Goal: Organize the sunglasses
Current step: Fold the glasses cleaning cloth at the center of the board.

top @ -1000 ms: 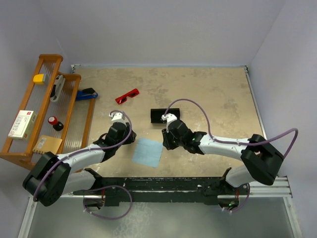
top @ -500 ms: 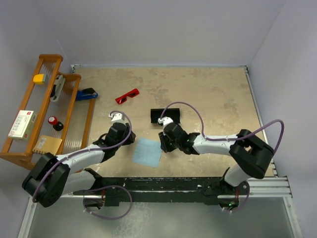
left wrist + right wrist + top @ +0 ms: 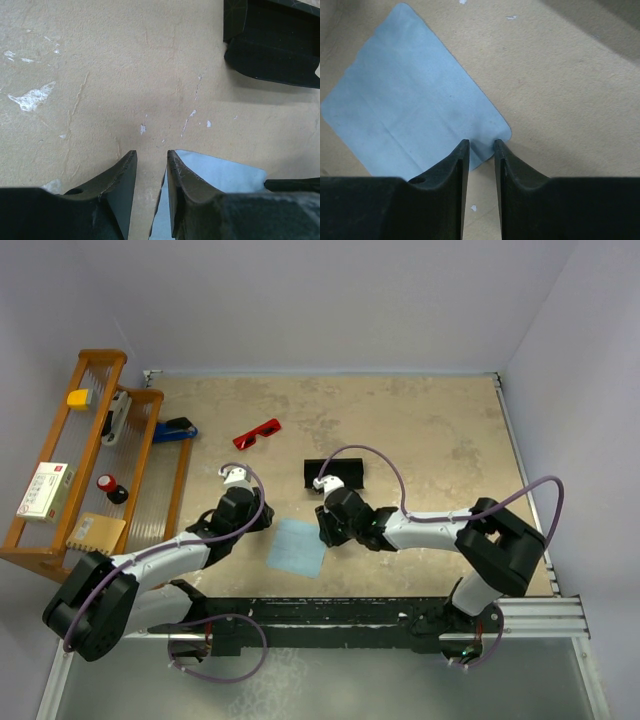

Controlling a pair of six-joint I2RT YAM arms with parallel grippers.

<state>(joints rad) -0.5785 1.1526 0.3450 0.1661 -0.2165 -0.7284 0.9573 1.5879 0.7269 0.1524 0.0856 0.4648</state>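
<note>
The red-framed sunglasses [image 3: 257, 433] lie on the table at the back left, away from both grippers. The black case [image 3: 335, 475] lies mid-table and also shows in the left wrist view [image 3: 270, 60]. The light blue cloth [image 3: 297, 547] lies flat between the arms. My left gripper [image 3: 267, 519] is narrowly open and empty at the cloth's left edge [image 3: 220, 175]. My right gripper [image 3: 324, 531] is narrowly open, low over the cloth's right corner [image 3: 420, 95], its tips straddling that corner [image 3: 481, 146].
A wooden rack [image 3: 95, 465] stands along the left edge and holds a yellow block, a white box and small items. A blue object [image 3: 175, 430] lies beside it. Walls close the table at the back and right.
My right gripper has lowered slightly over the cloth's right corner. The left arm has barely moved. The sunglasses, case and cloth stay put.
</note>
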